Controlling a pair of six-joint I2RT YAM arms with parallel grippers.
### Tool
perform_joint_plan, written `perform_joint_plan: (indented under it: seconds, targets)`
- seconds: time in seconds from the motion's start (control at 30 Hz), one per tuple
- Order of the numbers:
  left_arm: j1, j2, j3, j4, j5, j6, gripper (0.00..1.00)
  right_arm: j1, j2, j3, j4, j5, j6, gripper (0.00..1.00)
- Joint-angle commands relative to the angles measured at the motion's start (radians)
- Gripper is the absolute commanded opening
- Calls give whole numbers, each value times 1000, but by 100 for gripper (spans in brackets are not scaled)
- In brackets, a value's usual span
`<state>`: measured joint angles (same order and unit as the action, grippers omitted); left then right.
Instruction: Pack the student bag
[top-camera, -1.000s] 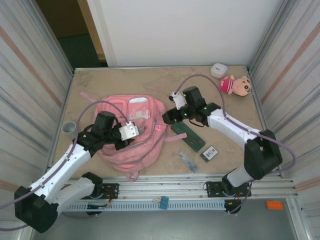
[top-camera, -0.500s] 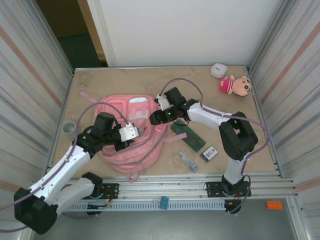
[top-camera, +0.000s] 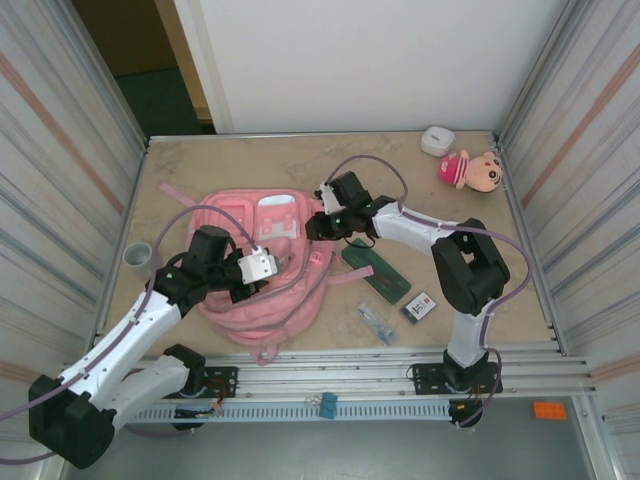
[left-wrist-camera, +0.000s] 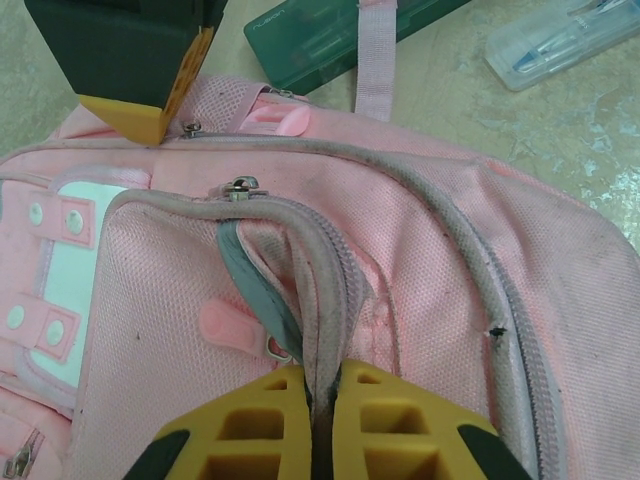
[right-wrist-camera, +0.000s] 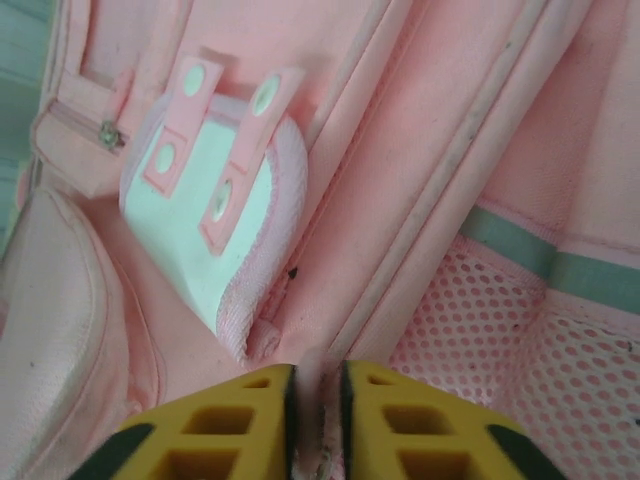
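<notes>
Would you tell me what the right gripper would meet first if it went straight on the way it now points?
The large pink fabric backpack: the right gripper has a fold of it between its jaws, with the white-patched pocket just ahead, I think.

The right gripper (top-camera: 314, 226) sits further toward 9 o'clock than a second ago, off the gap by the green case (top-camera: 378, 272) and onto the 3 o'clock edge of the student bag (top-camera: 262, 292). Its fingers (right-wrist-camera: 250, 405), apart earlier, are now drawn nearly together, pinching a pink fold of the bag. The right arm's elbow (top-camera: 470, 266) is swung in toward 10 o'clock, and its purple cable (top-camera: 372, 165) loops tighter
</notes>
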<state>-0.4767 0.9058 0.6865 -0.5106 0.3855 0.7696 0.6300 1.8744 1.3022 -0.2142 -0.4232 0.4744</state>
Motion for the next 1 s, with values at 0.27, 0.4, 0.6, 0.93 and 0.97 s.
perform_joint_plan:
  seconds: [0.27,0.4,0.6,0.93,0.97]
  targets:
    - [-2,-17,-10,98,-63,-74,0,-26,-99,-85,66,39,130,0]
    - [-1,-6,-15,156,-195,-180,0,-12,-177,-152,102,77,234,0]
    - [-29,11,-38,248,-278,-307,0,33,-286,-251,156,164,391,0]
    - [-133,89,-24,326,-445,-409,0,113,-375,-323,168,298,583,0]
    - [-139,96,-22,331,-455,-422,0,123,-377,-329,173,310,602,0]
